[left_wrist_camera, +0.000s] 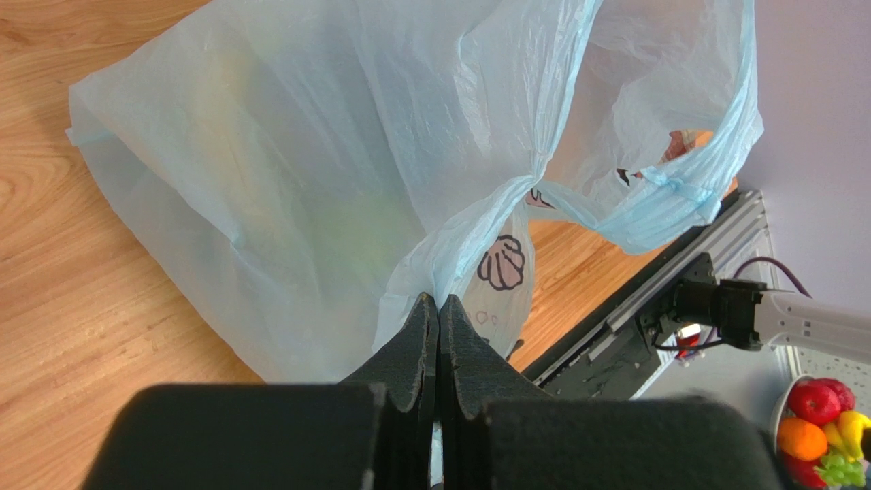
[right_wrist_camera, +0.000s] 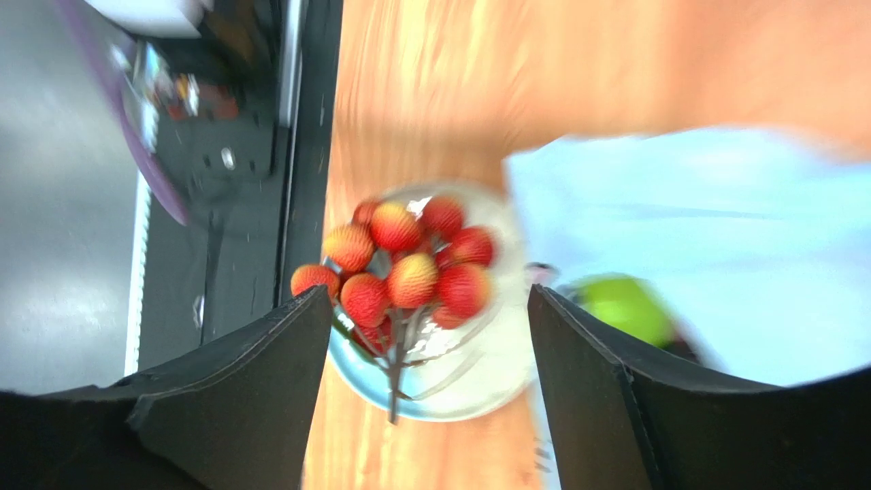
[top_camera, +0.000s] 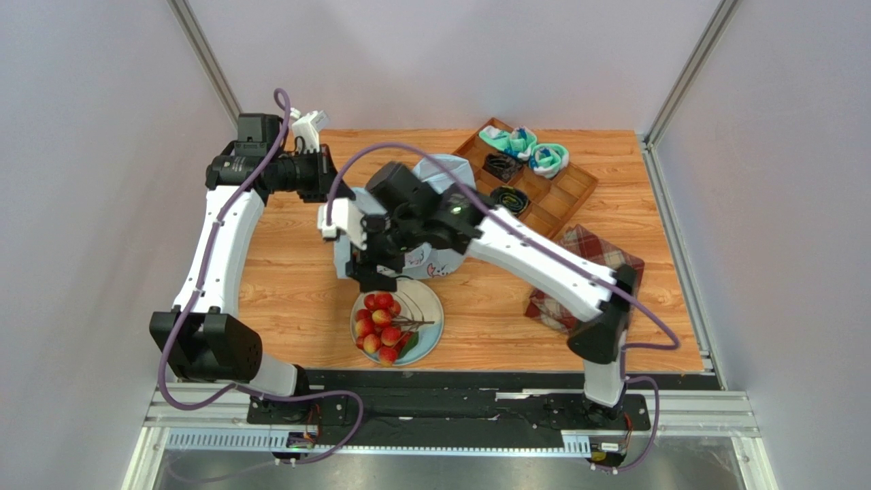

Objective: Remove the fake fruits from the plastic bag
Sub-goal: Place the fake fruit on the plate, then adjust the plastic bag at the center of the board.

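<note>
— Since the cluster of red fruits (top_camera: 380, 322) already lies on the plate (top_camera: 427, 306) at the near side, what is the right hand (right_wrist_camera: 427, 296) doing above it?
— It holds nothing. Its fingers stand wide apart over the plate. Just beyond, a green fruit (right_wrist_camera: 619, 306) shows at the edge of the bag (left_wrist_camera: 307, 184). That view is blurred, so whether it sits inside or under the film cannot be told.
— How should that fruit be taken?
— It is judged light, rigid and smooth, so it may slip. Close across its widest part, clear of the film.
— And the bag?
— It is thin, limp and crinkly, slumped on the surface (top_camera: 296, 296) farther back. The left hand (left_wrist_camera: 438, 306), at the far side, is pinched fully closed on a gathered fold of film. Grip folds or handle loops; flat film will likely slide.
</note>
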### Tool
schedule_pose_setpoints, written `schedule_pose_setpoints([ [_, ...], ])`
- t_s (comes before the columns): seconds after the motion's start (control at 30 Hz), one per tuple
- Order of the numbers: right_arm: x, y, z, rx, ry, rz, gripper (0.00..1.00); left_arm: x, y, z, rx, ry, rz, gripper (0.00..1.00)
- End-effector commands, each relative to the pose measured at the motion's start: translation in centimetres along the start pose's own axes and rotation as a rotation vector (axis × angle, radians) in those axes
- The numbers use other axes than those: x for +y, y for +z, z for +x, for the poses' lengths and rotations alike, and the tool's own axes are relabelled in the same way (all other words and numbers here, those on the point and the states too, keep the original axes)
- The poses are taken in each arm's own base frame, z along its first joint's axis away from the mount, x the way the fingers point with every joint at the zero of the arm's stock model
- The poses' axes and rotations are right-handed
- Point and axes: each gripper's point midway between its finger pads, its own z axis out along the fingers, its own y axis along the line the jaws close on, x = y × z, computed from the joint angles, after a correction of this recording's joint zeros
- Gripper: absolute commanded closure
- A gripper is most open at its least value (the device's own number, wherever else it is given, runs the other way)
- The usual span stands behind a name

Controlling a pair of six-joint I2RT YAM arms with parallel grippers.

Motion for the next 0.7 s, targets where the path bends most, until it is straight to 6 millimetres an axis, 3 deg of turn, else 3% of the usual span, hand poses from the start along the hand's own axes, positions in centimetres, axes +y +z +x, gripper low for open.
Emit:
schedule_pose_setpoints([
  [0.0,2.6,-14.2,-6.4,-0.227,-0.17,0.121,0.27,-0.5,-0.2,0.2,-0.012,-0.005,0.025,1.0],
  [0.03,0.9,-14.4,-5.0,-0.196,-0.171,0.179,0.32,-0.7,-0.3,0.4,-0.014,-0.003,0.03,1.0],
  [0.07,-0.7,-14.8,-5.2,-0.219,-0.227,0.247,0.35,-0.8,-0.4,0.6,-0.011,-0.008,0.034,1.0],
  [0.1,-2.2,-12.9,-2.1,-0.151,-0.195,0.262,0.37,-0.8,-0.3,1.2,0.002,-0.023,0.038,1.0],
  [0.17,-6.0,-12.8,0.0,-0.131,-0.178,0.339,0.46,-1.1,-0.6,1.7,0.002,-0.03,0.039,1.0],
  [0.23,-9.2,-10.3,3.7,-0.062,-0.11,0.32,0.58,-1.2,-0.8,2.3,0.008,-0.033,0.043,1.0],
  [0.33,-12.5,-8.0,6.2,-0.031,-0.045,0.322,0.64,-1.0,-0.5,2.8,0.013,-0.029,0.042,1.0],
  [0.37,-13.6,-6.4,6.9,-0.026,-0.028,0.317,0.64,-0.9,-0.4,2.9,0.017,-0.03,0.041,1.0],
  [0.47,-15.0,-5.0,7.8,-0.011,-0.022,0.345,0.65,-0.5,-0.2,3.1,0.021,-0.033,0.033,1.0],
  [0.53,-15.8,-5.8,9.5,0.052,-0.018,0.406,0.7,-0.4,-0.3,3.3,0.025,-0.033,0.022,1.0],
  [0.63,-13.8,-8.5,13.4,0.105,0.049,0.402,0.76,-0.2,-0.2,3.6,0.032,-0.04,0.018,1.0],
  [0.67,-11.7,-8.0,17.3,0.189,0.101,0.353,0.76,-0.2,-0.1,3.5,0.027,-0.046,0.02,1.0],
])
